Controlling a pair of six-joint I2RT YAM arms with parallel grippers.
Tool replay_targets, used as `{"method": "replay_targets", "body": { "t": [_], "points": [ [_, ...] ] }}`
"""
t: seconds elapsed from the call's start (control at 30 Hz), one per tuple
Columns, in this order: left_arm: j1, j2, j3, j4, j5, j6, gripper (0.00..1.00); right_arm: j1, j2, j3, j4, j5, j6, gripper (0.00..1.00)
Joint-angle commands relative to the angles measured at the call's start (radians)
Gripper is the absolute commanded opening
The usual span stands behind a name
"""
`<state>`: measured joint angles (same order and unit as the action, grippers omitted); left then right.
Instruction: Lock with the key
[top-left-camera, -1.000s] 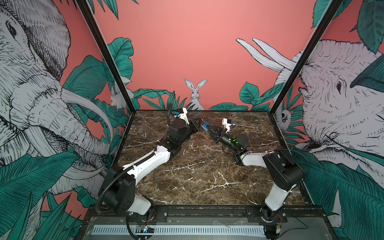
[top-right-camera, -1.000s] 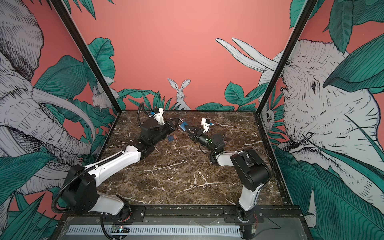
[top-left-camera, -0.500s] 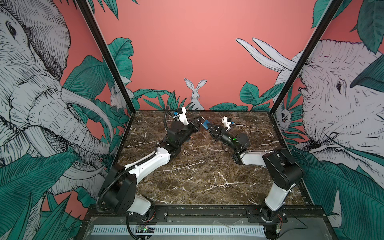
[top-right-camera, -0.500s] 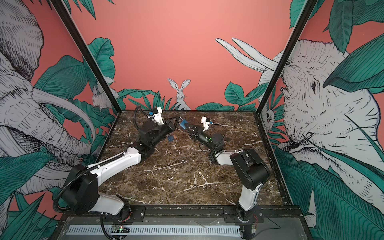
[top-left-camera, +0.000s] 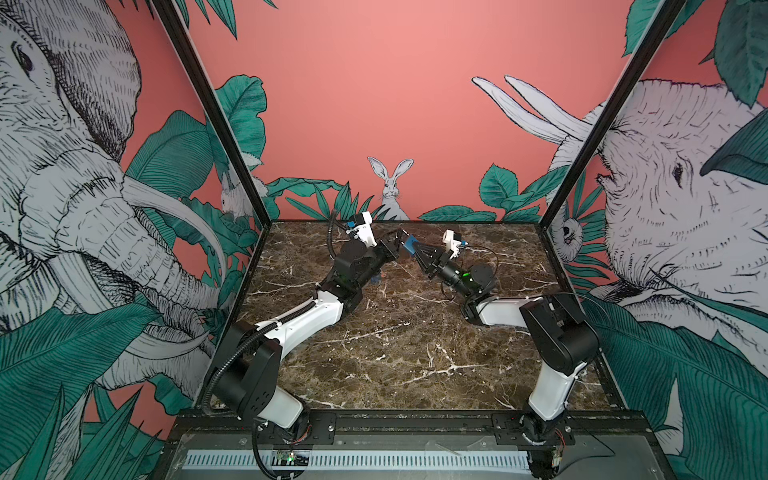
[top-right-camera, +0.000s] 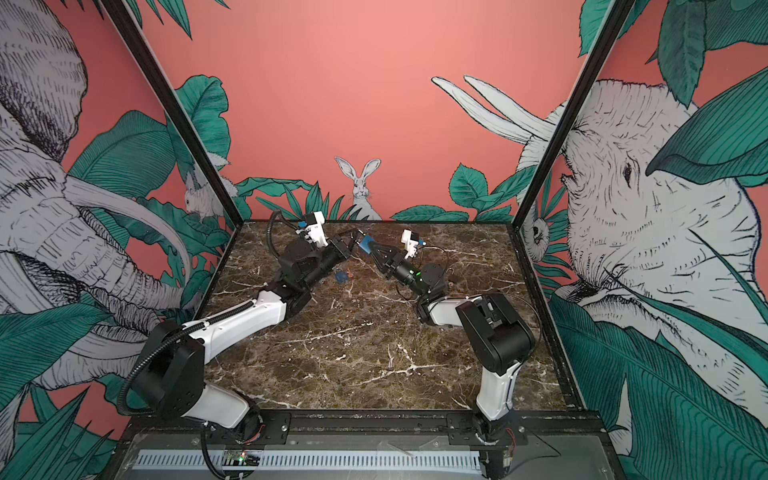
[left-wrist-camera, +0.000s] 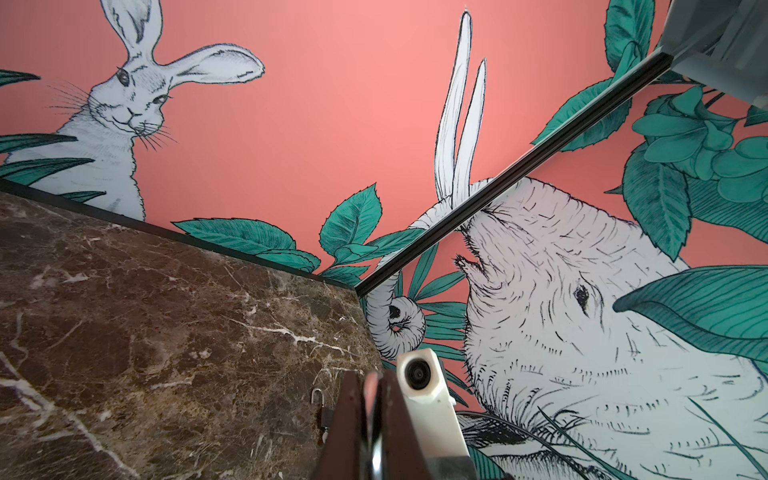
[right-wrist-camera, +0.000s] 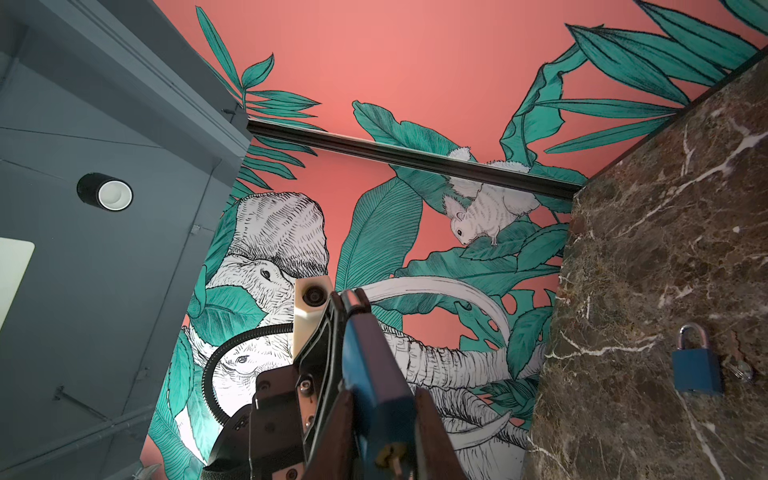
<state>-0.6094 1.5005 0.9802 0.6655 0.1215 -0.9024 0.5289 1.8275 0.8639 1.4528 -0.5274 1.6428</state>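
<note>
Above the rear middle of the desk (top-left-camera: 415, 353), 1 blue padlock (right-wrist-camera: 376, 374) is gripped by the right end effector (top-left-camera: 415, 249). Just beside it, the left end effector (top-left-camera: 397, 242) is clenched on a silver metal strip (left-wrist-camera: 374, 419). A 2nd padlock (right-wrist-camera: 697, 370) lies on the desk, with a key (right-wrist-camera: 739, 369) beside it.
</note>
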Motion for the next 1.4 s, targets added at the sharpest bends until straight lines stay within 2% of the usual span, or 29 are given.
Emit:
{"method": "replay_targets", "body": {
  "t": [0.0,0.2,0.5,0.8,1.07,1.2,1.37],
  "points": [
    [-0.098,0.033,0.009,-0.016,0.393,-0.019,0.0,0.051,0.021,0.081,-0.043,-0.069,-0.048,0.11],
    [-0.099,0.055,0.001,0.053,0.441,-0.028,0.0,0.054,0.034,0.137,-0.042,-0.104,-0.051,0.11],
    [-0.134,0.089,0.083,-0.092,0.472,0.023,0.0,0.058,0.059,0.178,-0.042,-0.14,-0.05,0.1],
    [-0.168,0.175,0.143,-0.171,0.542,-0.006,0.0,0.07,0.085,0.223,-0.044,-0.186,-0.051,0.09],
    [-0.188,0.182,0.154,-0.249,0.544,0.019,0.0,0.068,0.101,0.265,-0.045,-0.206,-0.055,0.08],
    [-0.19,0.184,0.142,-0.235,0.543,0.009,0.0,0.068,0.111,0.271,-0.045,-0.199,-0.056,0.09],
    [-0.161,0.182,0.166,-0.285,0.492,0.02,0.0,0.066,0.107,0.243,-0.045,-0.177,-0.058,0.17]
  ]
}}
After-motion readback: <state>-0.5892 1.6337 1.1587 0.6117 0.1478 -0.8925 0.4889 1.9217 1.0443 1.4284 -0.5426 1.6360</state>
